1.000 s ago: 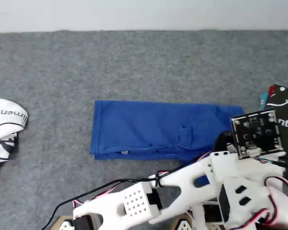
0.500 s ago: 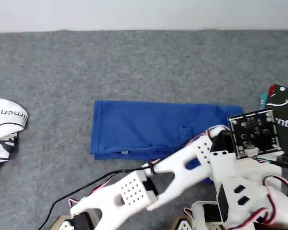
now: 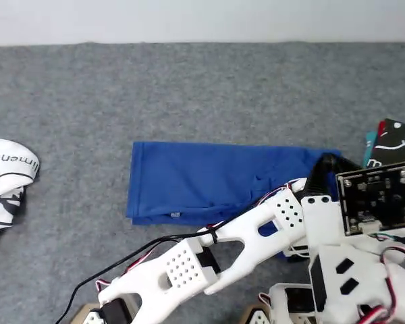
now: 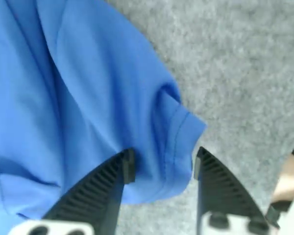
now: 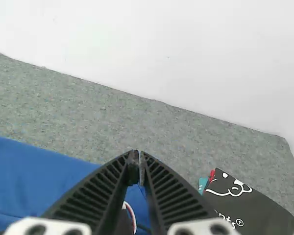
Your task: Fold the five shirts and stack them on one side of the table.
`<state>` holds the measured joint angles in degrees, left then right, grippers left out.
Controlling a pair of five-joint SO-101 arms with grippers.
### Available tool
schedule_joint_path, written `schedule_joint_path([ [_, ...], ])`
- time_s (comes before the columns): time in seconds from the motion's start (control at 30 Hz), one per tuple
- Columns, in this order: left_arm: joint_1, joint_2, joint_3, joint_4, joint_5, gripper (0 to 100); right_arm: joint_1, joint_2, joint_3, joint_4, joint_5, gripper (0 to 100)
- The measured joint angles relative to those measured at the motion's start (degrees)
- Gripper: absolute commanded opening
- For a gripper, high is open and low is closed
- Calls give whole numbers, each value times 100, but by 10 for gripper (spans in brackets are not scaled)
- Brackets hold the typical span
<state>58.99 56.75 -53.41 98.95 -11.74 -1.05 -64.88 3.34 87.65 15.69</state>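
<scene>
Looking down, saw the blue shirt [image 3: 209, 182] folded into a long flat band at the middle of the grey table [image 3: 189, 94]. Held the left gripper [image 4: 163, 164] at that band's right end, fingers [image 4: 95, 188] spread wide, straddling the sleeve hem [image 4: 179, 142], nothing pinched. Held the right gripper [image 5: 138, 161] raised above the same end, pressed together on nothing. Saw a crumpled white shirt [image 3: 7, 179] at the table's left edge, well apart, and a black shirt [image 3: 395, 145] at the right edge, near the blue one.
</scene>
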Motion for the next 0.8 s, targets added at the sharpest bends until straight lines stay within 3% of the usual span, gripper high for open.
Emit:
schedule_joint_path([
  [0.13,0,-18,651,-18,-26,191,0,0,0,0,0,30],
  [0.4,-149,-176,958,-193,-26,45,0,0,0,0,0,30],
  [0.8,-580,-158,-1266,26,-220,15,0,0,9,0,0,30],
])
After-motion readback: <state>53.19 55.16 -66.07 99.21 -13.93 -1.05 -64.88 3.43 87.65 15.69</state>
